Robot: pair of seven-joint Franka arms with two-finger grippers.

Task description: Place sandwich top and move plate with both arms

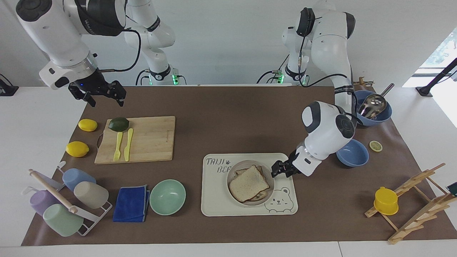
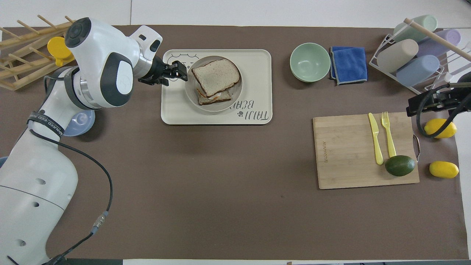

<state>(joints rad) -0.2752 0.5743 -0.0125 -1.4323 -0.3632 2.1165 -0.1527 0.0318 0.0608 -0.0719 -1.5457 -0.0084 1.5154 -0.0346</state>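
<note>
Bread: two slices, sandwich top (image 1: 249, 183) uppermost, on one plate (image 1: 231, 173)
Left gripper (image 1: 279, 169): beside plate, spread apart, empty
Right gripper (image 1: 103, 94): waits, spread apart, empty

Table (image 1: 421, 107) under brown mat (image 1: 232, 117)

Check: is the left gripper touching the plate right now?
Apart. In the overhead view, the left gripper's fingertip overlaps the plate rim, but the gripper is open and raised above it.
</note>
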